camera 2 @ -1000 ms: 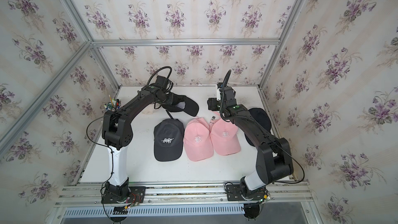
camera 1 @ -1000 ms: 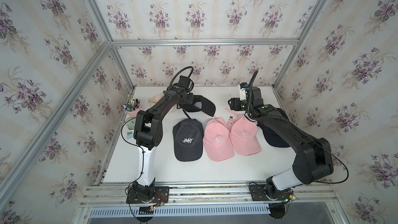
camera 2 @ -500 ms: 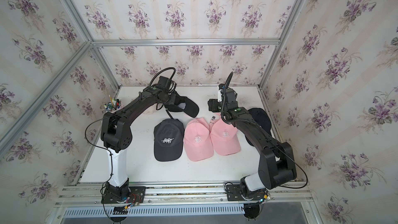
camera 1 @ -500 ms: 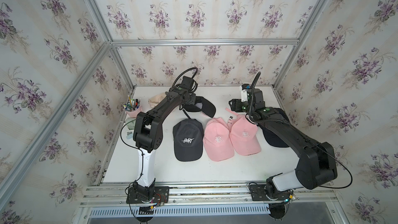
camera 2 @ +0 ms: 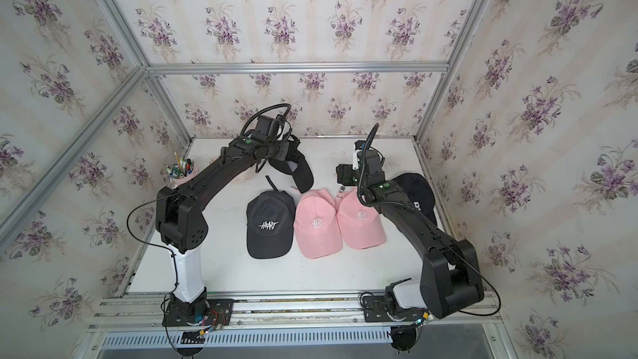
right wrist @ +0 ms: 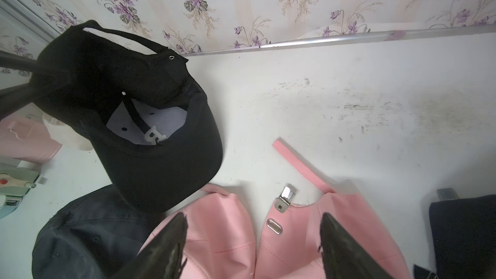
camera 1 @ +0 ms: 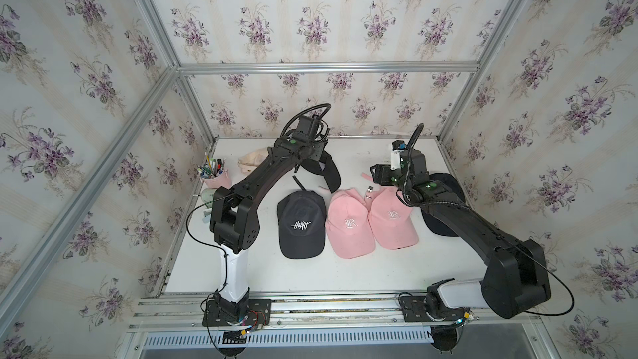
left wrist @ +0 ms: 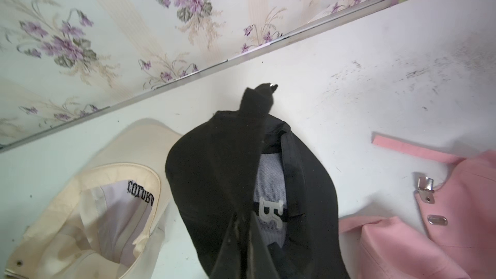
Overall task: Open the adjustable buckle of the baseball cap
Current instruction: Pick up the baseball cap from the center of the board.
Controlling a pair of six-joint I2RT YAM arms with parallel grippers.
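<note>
Hard to make out the left gripper (left wrist: pixel 243 218) itself: in the left wrist view only two dark fingers (left wrist: pixel 230 253) pressed together on a fold of the black cap (left wrist: pixel 214 173), no gap between them, and in both top views buried under wrist and cloth. Clenched on that cap's crown cloth, holding it up over the rear of the white table (camera 1: pixel 362 271), left of centre, just behind the row of caps. Cannot tell the buckle for sure: just a small metal glint (left wrist: pixel 272 85) at the tip of the rear strap (left wrist: pixel 257 100) in the left wrist view, and in the right wrist view a thin band arching over the opening, closure out of sight. Unclear as well: brim (camera 1: pixel 330 176) on the table or just above it. Half hidden under the right arm, another dark cap (camera 1: pixel 445 202). Shown best by the right wrist view: grey lining and the back of an embroidered letter inside the black cap, plus the right gripper (right wrist: pixel 253 215) spread wide, holding nothing, poised over the back of a pink cap (right wrist: pixel 295 250) with pink strap (right wrist: pixel 300 165) lying apart from metal clasp (right wrist: pixel 287 195). Plain only in the left wrist view: a cream cap (left wrist: pixel 94 197) upside down just beside the black one, partly behind the left arm in the top views. Given whole by the top views alone: a dark cap lettered HEART (camera 1: pixel 300 226) and a second pink cap (camera 1: pixel 348 229), side by side in the row. Runs lengthwise from strap to brim: strap end toward the back wall, brim drooping toward the front and the pink caps, hollow side facing the right arm.
</note>
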